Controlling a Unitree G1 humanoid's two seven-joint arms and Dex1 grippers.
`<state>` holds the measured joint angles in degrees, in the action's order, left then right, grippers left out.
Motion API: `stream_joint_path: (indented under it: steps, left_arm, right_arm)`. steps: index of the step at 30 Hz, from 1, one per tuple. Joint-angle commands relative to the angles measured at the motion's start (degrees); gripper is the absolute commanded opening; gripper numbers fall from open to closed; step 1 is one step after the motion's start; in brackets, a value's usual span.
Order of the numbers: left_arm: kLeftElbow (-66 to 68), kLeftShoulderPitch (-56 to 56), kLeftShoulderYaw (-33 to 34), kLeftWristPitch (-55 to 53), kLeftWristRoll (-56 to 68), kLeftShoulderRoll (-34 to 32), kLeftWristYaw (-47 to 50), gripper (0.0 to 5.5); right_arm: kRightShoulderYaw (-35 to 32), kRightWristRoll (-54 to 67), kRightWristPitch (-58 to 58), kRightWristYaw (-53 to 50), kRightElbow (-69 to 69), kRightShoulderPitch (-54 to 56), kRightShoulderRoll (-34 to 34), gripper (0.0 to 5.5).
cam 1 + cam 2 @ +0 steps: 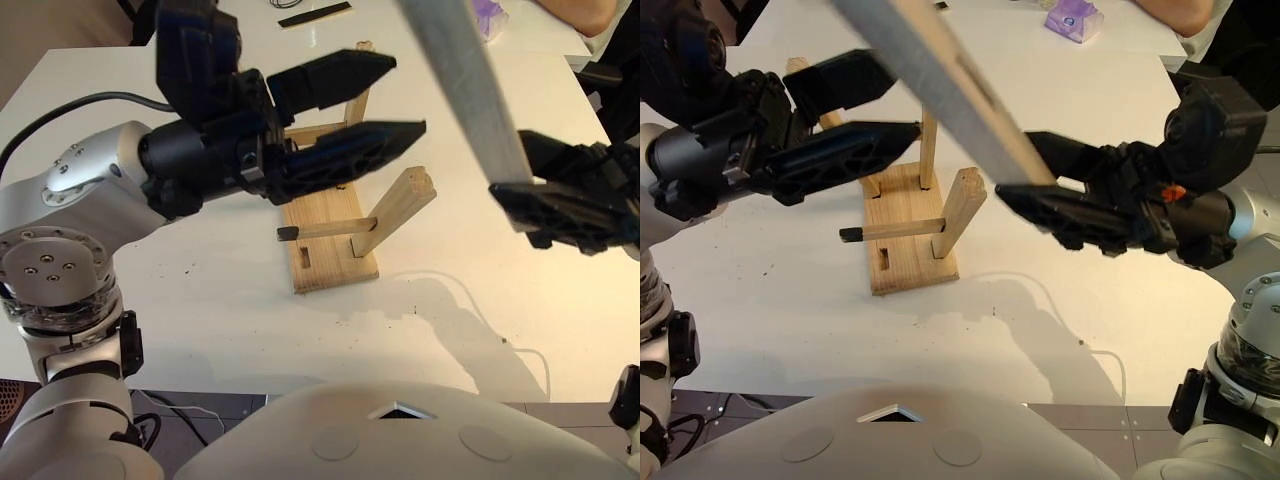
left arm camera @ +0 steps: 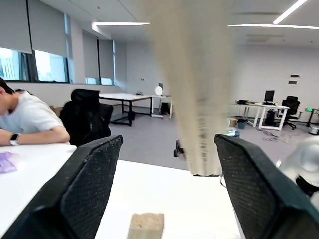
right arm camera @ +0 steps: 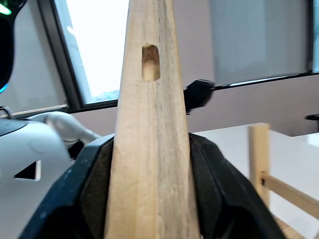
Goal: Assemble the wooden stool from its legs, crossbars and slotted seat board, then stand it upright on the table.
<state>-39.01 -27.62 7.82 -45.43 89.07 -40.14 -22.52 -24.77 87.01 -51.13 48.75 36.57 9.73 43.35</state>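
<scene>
The right claw (image 1: pixel 1018 170) grips a wooden leg (image 1: pixel 940 75) held aloft, slanting over the seat board (image 1: pixel 325 262) on the table (image 1: pixel 200 290). The left claw (image 1: pixel 405 95) hangs wide above it. Lowered askew, it could knock the leaning leg (image 1: pixel 395 210) from its slot.

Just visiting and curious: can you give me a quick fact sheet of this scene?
Left pincer: open, above the seat board
Right pincer: shut on a wooden leg, held in the air
Seat board: flat on the table, a tilted leg standing on it
Crossbar: sticks sideways from that leg
Assembly: unfinished
</scene>
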Motion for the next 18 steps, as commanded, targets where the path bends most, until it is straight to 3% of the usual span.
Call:
stream_joint_path:
  steps: [1, 11, 18]
  left_arm:
    - [-2.02, 1.12, 0.05, -0.10, 3.07, -1.42, -1.26, 3.44]
    - [-0.48, 2.32, -0.16, 0.52, 3.23, -2.16, -3.52, 3.44]
    - [0.87, 0.70, 0.21, 1.25, 5.71, -2.38, -3.46, 3.44]
  right_arm:
    - [1.16, 0.21, 0.02, 3.12, 0.62, -0.78, 2.68, 2.04]
    - [2.49, -3.93, 1.35, 8.41, -3.22, -0.93, 4.67, 2.04]
    - [6.83, -9.06, 3.94, 8.58, -2.18, -0.33, 3.49, 2.04]
